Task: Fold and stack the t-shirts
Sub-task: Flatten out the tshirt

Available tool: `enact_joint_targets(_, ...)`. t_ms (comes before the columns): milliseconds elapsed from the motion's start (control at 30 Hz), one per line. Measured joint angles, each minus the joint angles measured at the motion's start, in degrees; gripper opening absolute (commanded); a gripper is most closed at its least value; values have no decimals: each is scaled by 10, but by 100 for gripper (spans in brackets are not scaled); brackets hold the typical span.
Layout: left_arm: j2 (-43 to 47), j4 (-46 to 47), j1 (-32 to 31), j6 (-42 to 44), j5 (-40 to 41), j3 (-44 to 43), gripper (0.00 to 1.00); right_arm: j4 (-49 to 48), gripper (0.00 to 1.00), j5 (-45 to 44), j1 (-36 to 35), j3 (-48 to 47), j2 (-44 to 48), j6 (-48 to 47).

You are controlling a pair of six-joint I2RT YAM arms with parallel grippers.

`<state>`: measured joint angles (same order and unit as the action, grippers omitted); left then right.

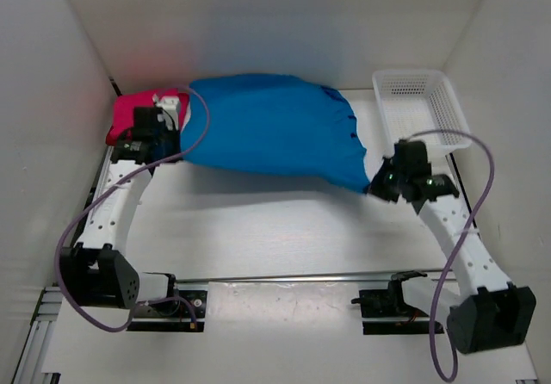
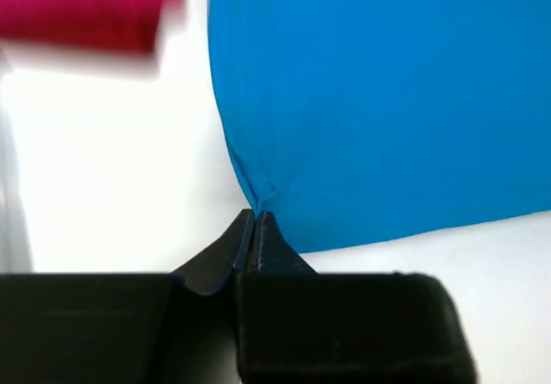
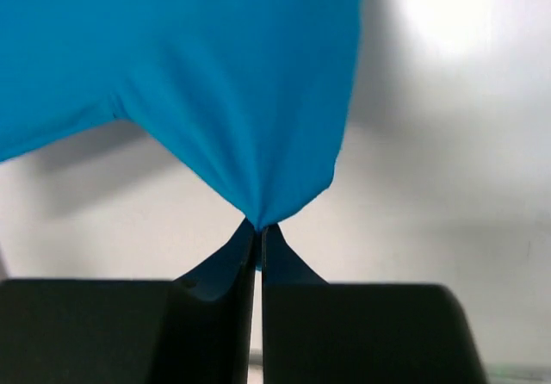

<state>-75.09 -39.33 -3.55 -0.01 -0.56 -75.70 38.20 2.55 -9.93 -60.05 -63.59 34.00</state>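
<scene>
blue t-shirt (image 1: 275, 130), smooth, puckers at the tips of left gripper (image 2: 256, 220) and right gripper (image 3: 259, 229), both clamped on it. 1 blue, 1 pink t-shirt (image 1: 133, 110).

Blue t-shirt (image 1: 275, 130) spans far side; basket (image 1: 417, 100) far right; near table (image 1: 284, 229) passable.

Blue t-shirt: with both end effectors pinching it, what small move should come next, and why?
Probably lower both arms together to spread the blue t-shirt flat on the table: the left end effector and right end effector each pinch an edge, and it sags between them.
</scene>
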Motion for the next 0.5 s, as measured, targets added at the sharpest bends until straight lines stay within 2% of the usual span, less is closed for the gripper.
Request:
enact_joint_targets(133, 4, -38, -3, 0, 29, 150, 10, 39, 0, -29, -71, 155, 122, 55)
enact_joint_targets(267, 25, -74, -4, 0, 53, 255, 10, 65, 0, -57, -174, 242, 227, 135)
enact_joint_targets(433, 80, -101, -3, 0, 81, 321, 10, 105, 0, -100, -279, 283, 233, 227)
enact_joint_targets(500, 95, -110, -3, 0, 89, 324, 10, 112, 0, -118, -297, 282, 229, 248)
